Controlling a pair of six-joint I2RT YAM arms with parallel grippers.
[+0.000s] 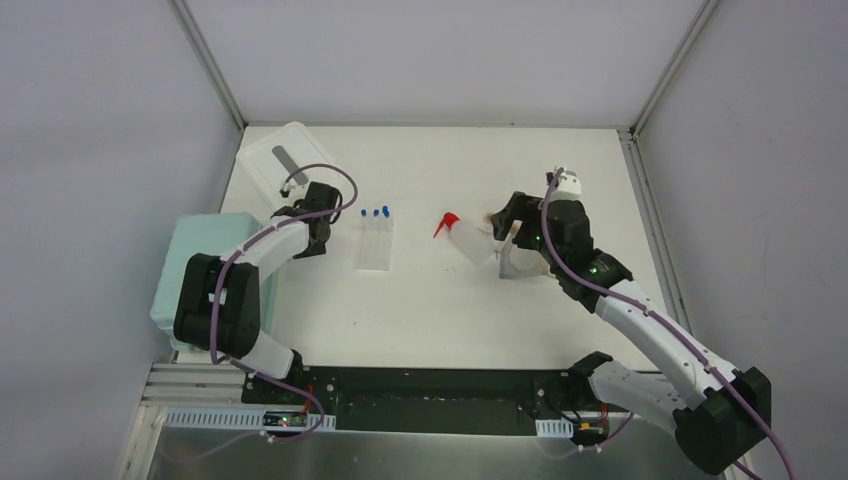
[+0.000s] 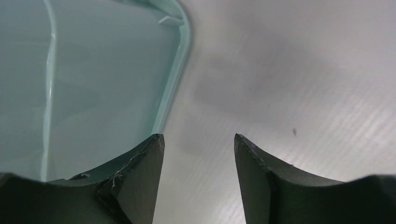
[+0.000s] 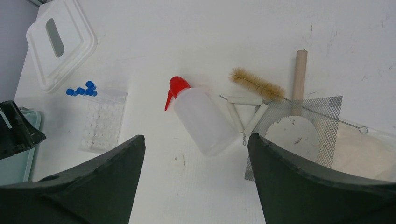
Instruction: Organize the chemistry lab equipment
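Observation:
The white squeeze bottle (image 3: 205, 122) with the red spout (image 3: 175, 88) lies on its side on the table, also in the top view (image 1: 466, 243). My right gripper (image 3: 196, 140) is open and empty just above and short of the bottle's base, seen from above too (image 1: 503, 228). The clear tube rack (image 3: 102, 123) lies left of the bottle with blue-capped tubes (image 3: 81, 89) at its far end (image 1: 375, 213). A bristle brush (image 3: 257, 84) and a wooden handle (image 3: 299, 70) lie right of the bottle. My left gripper (image 2: 198, 140) is open and empty over bare table (image 1: 308, 243).
The pale teal bin (image 2: 93, 70) stands at the table's left edge (image 1: 205, 270); its white lid (image 1: 280, 165) lies behind my left gripper. A wire mesh square (image 3: 299, 130) and a white pipe triangle (image 3: 245, 109) lie by the bottle. A clear plastic piece (image 3: 369, 154) lies beside the mesh.

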